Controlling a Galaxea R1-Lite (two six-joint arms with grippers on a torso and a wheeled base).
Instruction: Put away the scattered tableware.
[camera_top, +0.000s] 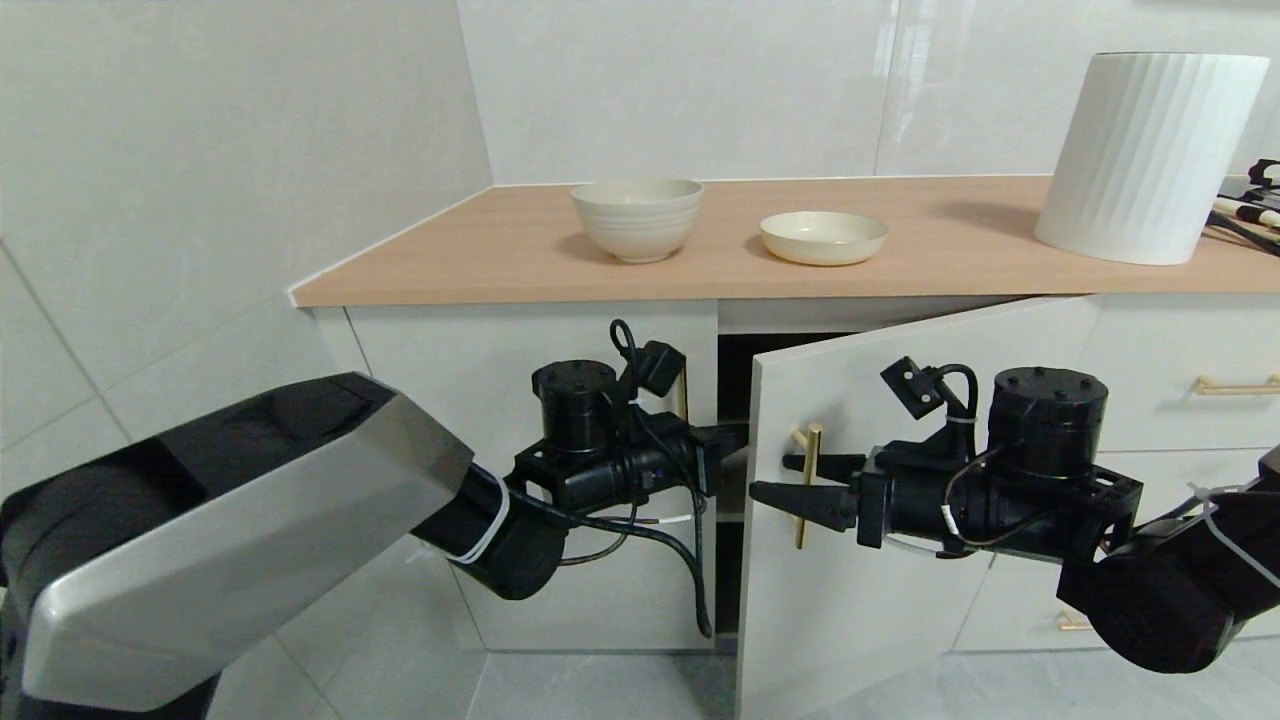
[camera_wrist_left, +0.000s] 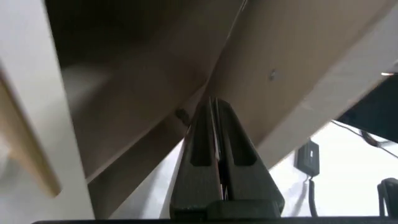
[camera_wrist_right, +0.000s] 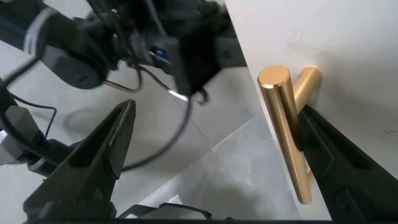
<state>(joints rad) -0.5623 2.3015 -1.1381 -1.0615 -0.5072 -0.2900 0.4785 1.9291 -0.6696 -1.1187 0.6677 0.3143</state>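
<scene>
The right gripper has its jaws spread around the brass handle of the half-open cabinet door. Just past that door's free edge, the left gripper pokes into the dark gap, its fingers pressed together on nothing. Above the door, on the wooden countertop, stand a cream bowl and a shallow dish. A ribbed white cylinder stands farther along.
</scene>
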